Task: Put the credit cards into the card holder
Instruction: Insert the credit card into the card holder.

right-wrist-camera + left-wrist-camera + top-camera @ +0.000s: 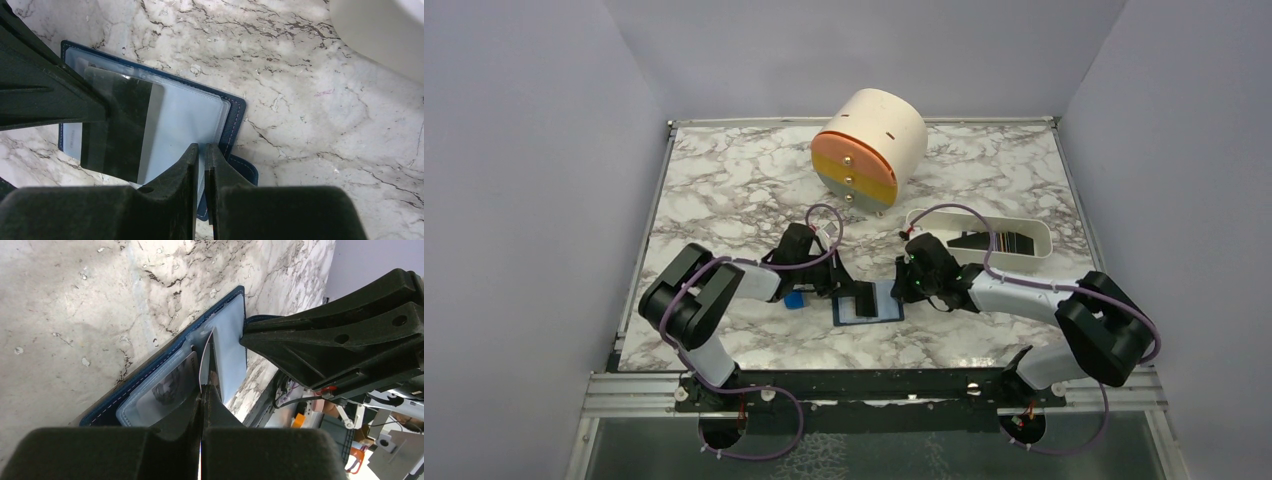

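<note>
The navy card holder [869, 305] lies open on the marble, its pale slotted inside facing up [185, 115]. My left gripper [202, 390] is shut on a credit card [205, 357] held edge-on. The card's far end rests over the holder's left half [160, 390]. From the right wrist the same card [117, 125] looks dark with a paler strip, and the left gripper's fingers [45, 95] clamp its left side. My right gripper [201, 147] is pinched on the holder's right edge, beside the snap tab [245, 172]. From above, the left gripper [852, 292] and right gripper [902, 290] flank the holder.
A small bright blue block [794, 299] sits just left of the holder. A white oblong tray [1024, 240] with dark items stands at the right. A round white drawer unit [869, 145] with an orange and yellow front stands at the back.
</note>
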